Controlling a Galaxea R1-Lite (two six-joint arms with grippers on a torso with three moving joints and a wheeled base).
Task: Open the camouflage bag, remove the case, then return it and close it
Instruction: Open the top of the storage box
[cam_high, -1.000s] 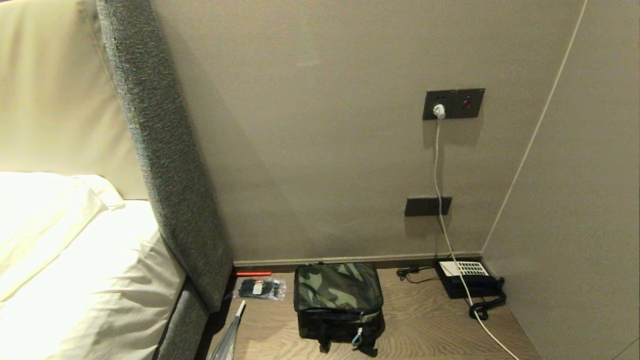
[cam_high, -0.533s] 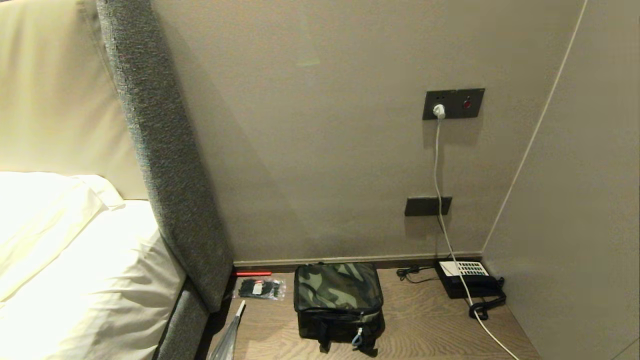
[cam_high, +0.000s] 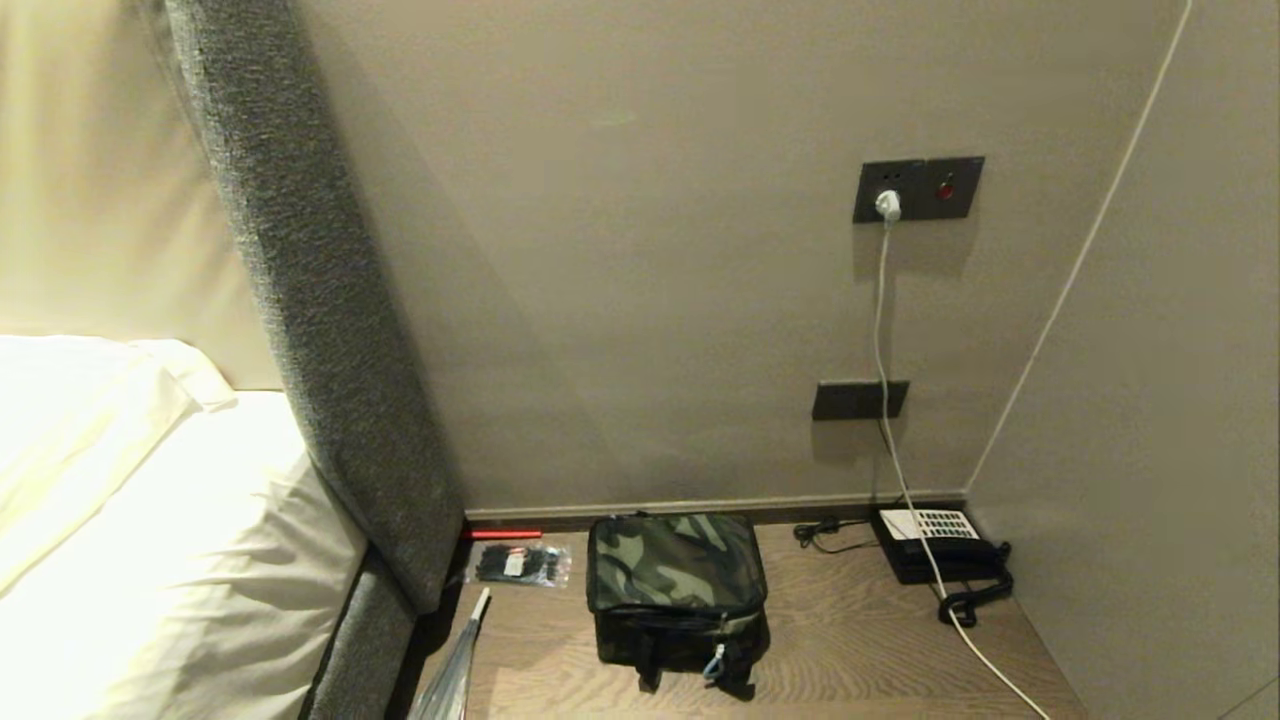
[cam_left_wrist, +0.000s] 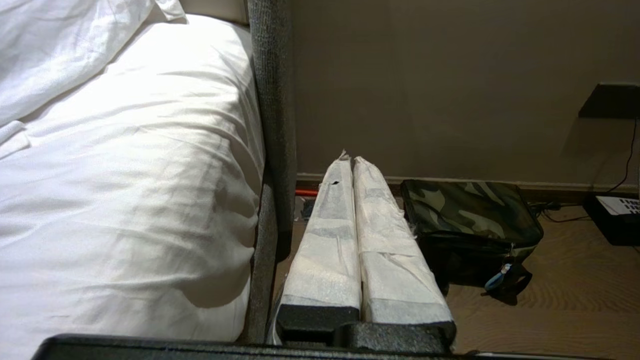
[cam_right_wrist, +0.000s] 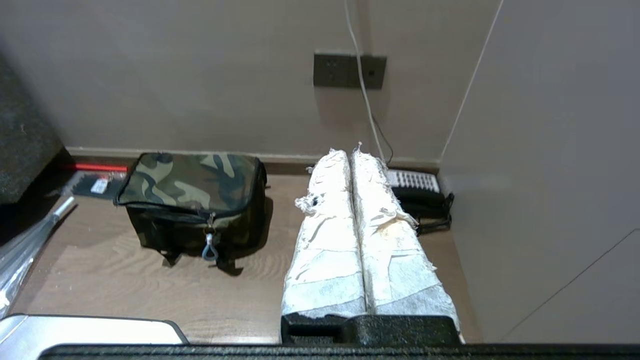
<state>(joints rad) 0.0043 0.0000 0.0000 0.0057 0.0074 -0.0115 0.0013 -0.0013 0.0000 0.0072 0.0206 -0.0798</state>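
Left gripper (cam_left_wrist: 352, 161): its two white-wrapped fingers (cam_left_wrist: 327, 240) are pressing flat against each other, gripping nothing; it is hanging in the air between the bed and the bag, touching neither.
Right gripper (cam_right_wrist: 350, 152): its frayed white-wrapped fingers (cam_right_wrist: 325, 240) are likewise lying closed together and empty; it is pointing toward the wall, between the bag and the telephone, clear of both.
Camouflage bag (cam_high: 676, 582): it is sitting upright on the wooden surface (cam_high: 850, 650) close to the back wall, its lid zipped shut and a pale blue zipper pull (cam_high: 715, 664) dangling at the front. No gripper is touching it.
Case: it is not showing anywhere; the closed bag is hiding its inside.
Beside the bag, toward the bed: a small clear packet of dark items (cam_high: 520, 566) is lying flat, with a thin red object (cam_high: 503, 534) against the skirting behind it, and a folded umbrella (cam_high: 455, 670) is reaching in from the near edge.
Other side: a black telephone with white keypad (cam_high: 935, 545) is resting in the corner, well apart from the bag.
White cable (cam_high: 885, 330): it is running down from a wall socket (cam_high: 918, 188) across the telephone.
Bed (cam_high: 150, 520): white bedding is lying beyond the grey upholstered panel (cam_high: 330, 330).
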